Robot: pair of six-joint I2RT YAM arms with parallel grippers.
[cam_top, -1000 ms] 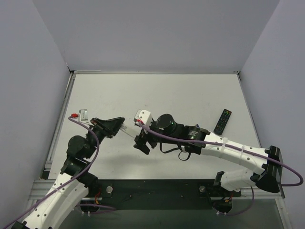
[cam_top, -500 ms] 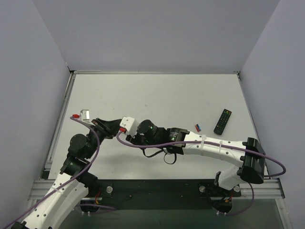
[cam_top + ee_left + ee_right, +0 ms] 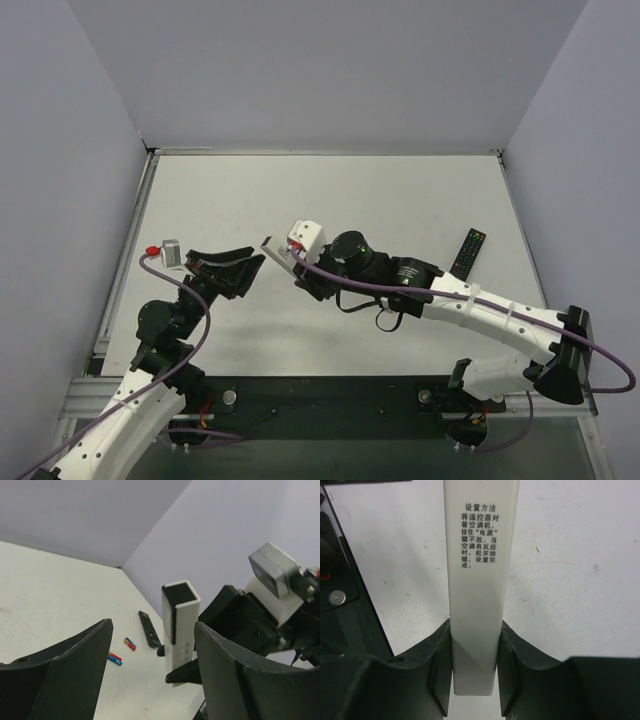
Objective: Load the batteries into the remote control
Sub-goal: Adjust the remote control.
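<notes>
Jaws on the right gripper [image 3: 475, 652] pinch the slim white plastic remote control [image 3: 480, 580] aloft left of centre, the left gripper [image 3: 152, 630] spread beside it: grip firmly, hollow end clear for the tiny red-and-blue batteries [image 3: 115, 659] lying at right.

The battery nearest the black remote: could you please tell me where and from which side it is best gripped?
Probably grip the battery across its barrel's middle, coming down from above. It lies flat on the table, too low for a side approach, and sits apart from the other battery and the black remote, leaving room either side.
</notes>
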